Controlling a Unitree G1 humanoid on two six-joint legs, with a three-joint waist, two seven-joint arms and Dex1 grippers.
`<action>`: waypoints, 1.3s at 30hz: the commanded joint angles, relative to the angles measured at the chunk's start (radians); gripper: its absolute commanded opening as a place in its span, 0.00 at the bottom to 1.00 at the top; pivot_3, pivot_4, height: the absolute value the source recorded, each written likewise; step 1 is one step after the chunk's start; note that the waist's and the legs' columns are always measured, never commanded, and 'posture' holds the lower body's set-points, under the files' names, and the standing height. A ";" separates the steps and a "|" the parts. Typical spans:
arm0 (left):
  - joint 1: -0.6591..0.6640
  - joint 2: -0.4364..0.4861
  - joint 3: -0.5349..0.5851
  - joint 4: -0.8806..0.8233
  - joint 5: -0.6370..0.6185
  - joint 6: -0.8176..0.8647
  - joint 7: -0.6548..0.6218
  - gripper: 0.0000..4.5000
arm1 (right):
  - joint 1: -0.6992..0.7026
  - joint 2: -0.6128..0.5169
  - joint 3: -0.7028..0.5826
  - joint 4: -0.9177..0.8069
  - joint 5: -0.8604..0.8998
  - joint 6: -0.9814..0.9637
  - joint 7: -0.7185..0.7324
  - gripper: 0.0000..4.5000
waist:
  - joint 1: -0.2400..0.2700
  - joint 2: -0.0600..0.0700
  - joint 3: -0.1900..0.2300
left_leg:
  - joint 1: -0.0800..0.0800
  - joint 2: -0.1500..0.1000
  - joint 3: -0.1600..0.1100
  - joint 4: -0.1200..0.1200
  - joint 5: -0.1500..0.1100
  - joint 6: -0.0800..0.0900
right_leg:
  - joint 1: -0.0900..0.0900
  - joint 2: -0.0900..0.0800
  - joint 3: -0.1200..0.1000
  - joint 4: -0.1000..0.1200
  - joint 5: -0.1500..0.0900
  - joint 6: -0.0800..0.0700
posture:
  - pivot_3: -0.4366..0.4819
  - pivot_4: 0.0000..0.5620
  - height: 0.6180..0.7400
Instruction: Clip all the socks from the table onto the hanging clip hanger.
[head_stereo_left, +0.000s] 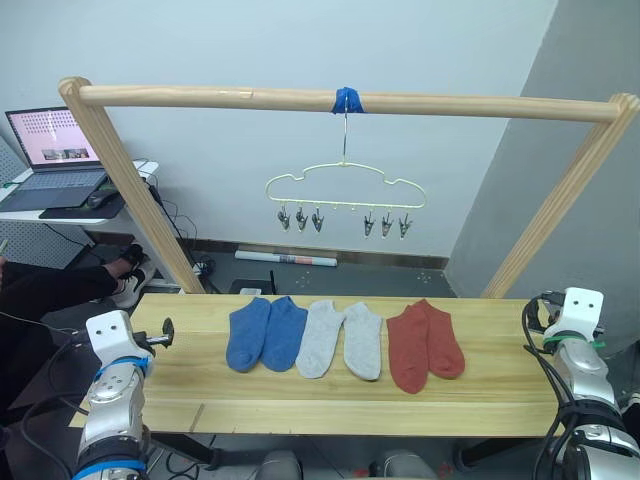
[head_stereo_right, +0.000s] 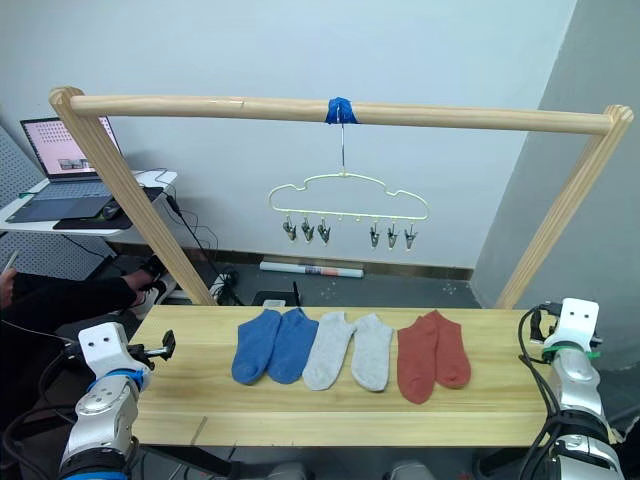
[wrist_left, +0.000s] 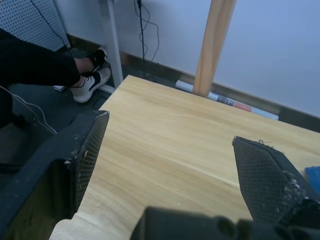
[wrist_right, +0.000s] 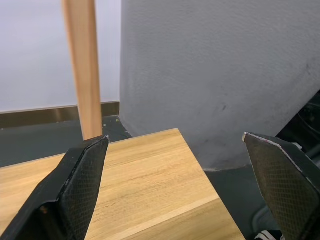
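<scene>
table (head_stereo_left: 480, 385): pale matt wood planks
socks (head_stereo_left: 343, 338): soft matt cloth
clip hanger (head_stereo_left: 345, 190): thin glossy metal wire
my fingers (wrist_left: 87, 155): black, rough-textured pads

Socks (head_stereo_left: 345, 338) on table (head_stereo_left: 500, 385), clip hanger (head_stereo_left: 345, 195) above.

Far wall (head_stereo_left: 250, 50) pale blue-white; darker grey wall (head_stereo_left: 600, 60) at right. Dark floor (head_stereo_left: 330, 275) with a rolled tube (head_stereo_left: 285, 259) along the skirting. Far left: side desk (head_stereo_left: 70, 210) carrying an open laptop (head_stereo_left: 55, 150), cables (head_stereo_left: 175, 225) trailing below. A seated person's dark trouser leg (head_stereo_left: 50, 290) and shoe (head_stereo_left: 128, 287) at left.
</scene>
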 joint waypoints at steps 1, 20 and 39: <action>0.005 0.008 0.014 -0.078 -0.015 0.002 -0.018 1.00 | -0.009 -0.024 0.029 -0.048 -0.027 -0.040 0.024 1.00 | 0.000 0.000 0.000 | 0.000 0.000 0.000 0.000 0.000 0.000 | 0.000 0.000 0.000 0.000 0.000 0.000 | 0.56 0.00 1.00; -0.115 -0.083 -0.169 -0.588 -0.148 0.115 -0.291 0.87 | -0.013 0.022 0.379 -0.946 0.341 0.420 0.709 1.00 | 0.000 0.003 0.003 | -0.001 0.000 0.000 0.000 0.000 0.000 | 0.000 0.001 0.000 -0.002 0.000 0.000 | 0.51 0.05 1.00; -0.409 -0.188 -0.214 -0.115 -0.050 -0.097 -0.288 0.66 | -0.197 0.178 0.517 -0.877 0.231 0.387 0.724 1.00 | 0.000 -0.002 0.018 | -0.008 0.000 -0.003 0.000 0.000 0.000 | -0.003 0.001 -0.004 -0.006 0.000 0.000 | 0.49 0.10 1.00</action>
